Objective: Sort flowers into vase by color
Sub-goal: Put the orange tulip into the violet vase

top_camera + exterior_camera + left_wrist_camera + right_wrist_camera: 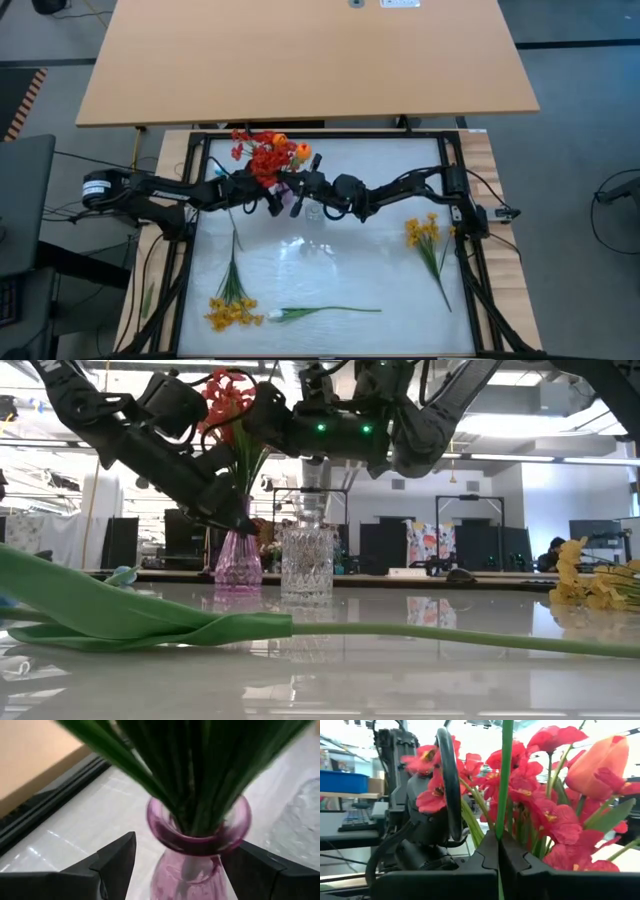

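The left gripper stood with its fingers spread wide on either side of the pink vase, at the neck, bracing rather than clamping it. A sideways nudge from there could have tipped the vase and spilled the red and orange flowers it already held, at about 11 o'clock on the table. The right gripper reached in from 3 o'clock above the bouquet, its fingers pinched shut on a single green stem hanging upright among the red blooms. Released too high, that stem risked missing the neck or snagging on the crowded leaves. The clear vase stood empty just beside the pink one. Still unsorted were yellow bunches at 7 o'clock and 3 o'clock, and a white tulip at 6 o'clock.
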You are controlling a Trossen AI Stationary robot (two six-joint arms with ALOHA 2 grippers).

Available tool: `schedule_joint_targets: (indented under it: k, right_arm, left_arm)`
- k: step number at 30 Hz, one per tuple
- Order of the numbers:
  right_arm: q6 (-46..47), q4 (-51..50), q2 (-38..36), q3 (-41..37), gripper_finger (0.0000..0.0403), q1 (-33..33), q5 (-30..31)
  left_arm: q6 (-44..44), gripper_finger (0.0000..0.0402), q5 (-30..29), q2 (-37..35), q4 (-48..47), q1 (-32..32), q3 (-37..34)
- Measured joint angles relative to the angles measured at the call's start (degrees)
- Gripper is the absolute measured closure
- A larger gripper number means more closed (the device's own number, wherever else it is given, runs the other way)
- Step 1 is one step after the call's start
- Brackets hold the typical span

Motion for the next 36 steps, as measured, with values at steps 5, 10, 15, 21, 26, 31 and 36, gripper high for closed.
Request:
schedule_joint_targets:
  k: [5,10,15,21,26,31,36]
  right_arm:
    - [1.3,0.0,-0.1,0.0,0.0383,0.0,0.3]
    - [1.0,0.0,-0.1,0.0,0.0383,-0.1,0.4]
    - [0.2,-0.2,-0.1,0.0,0.0382,-0.6,0.4]
    - [0.4,-0.6,-0.1,0.0,0.0382,-1.1,0.5]
    - [-0.3,-0.9,-0.1,0.0,0.0382,-1.3,0.5]
    - [-0.4,-2.6,-0.1,0.0,0.0382,-1.4,0.5]
    - [-0.4,-2.4,-0.1,0.0,0.0382,-1.9,0.4]
  left_arm:
    - [1.0,0.0140,-3.1,0.2,0.9,0.1,0.0]
    - [1.0,0.0188,-1.7,0.2,0.9,0.1,0.0]
    - [0.6,0.0266,-1.3,0.1,1.1,0.1,0.0]
    - [-0.7,0.0287,-0.9,0.0,-0.5,0.1,0.1]
    - [-0.8,0.0287,-0.7,0.1,-1.8,0.1,0.1]
    - [-2.9,0.0287,1.3,0.0,-2.2,0.1,0.1]
    - [-4.3,0.0287,3.8,0.0,-1.2,-0.4,0.0]
